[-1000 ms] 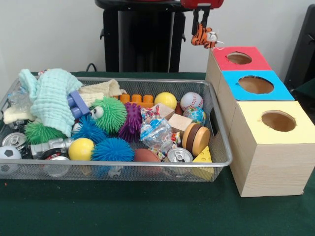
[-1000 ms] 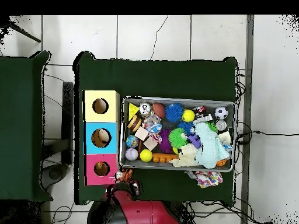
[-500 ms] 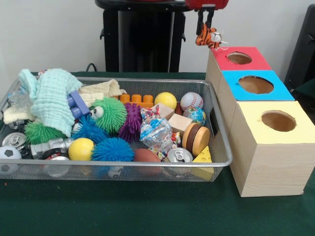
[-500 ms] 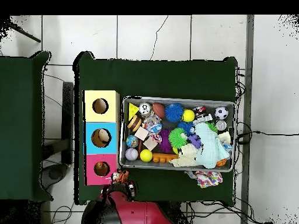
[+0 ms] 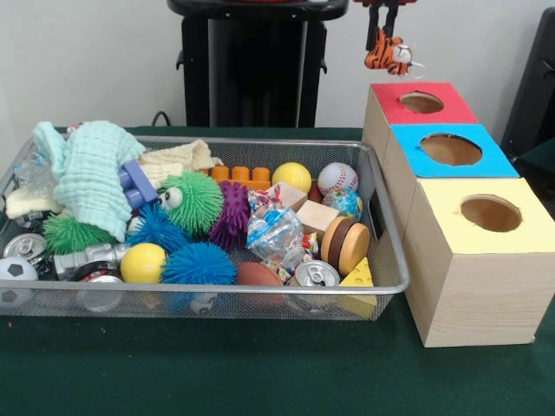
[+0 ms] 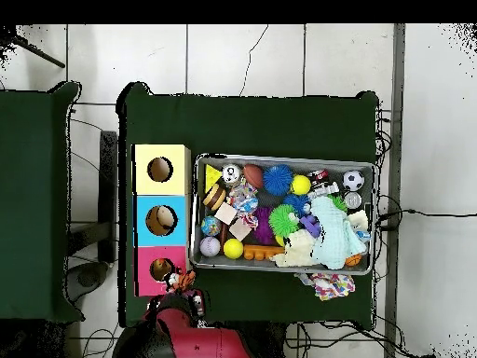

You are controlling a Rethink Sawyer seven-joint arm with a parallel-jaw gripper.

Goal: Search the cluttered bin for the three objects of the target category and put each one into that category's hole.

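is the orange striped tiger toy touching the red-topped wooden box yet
Apart. In the front view the orange striped tiger toy hangs from the gripper with bare wall visible between it and the red-topped wooden box below.

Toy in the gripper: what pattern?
Orange with black stripes, a tiger toy hanging from the gripper. Front view shows it best.

hand (image 5: 384,22) cropped at top, soccer ball (image 5: 12,276) cut off
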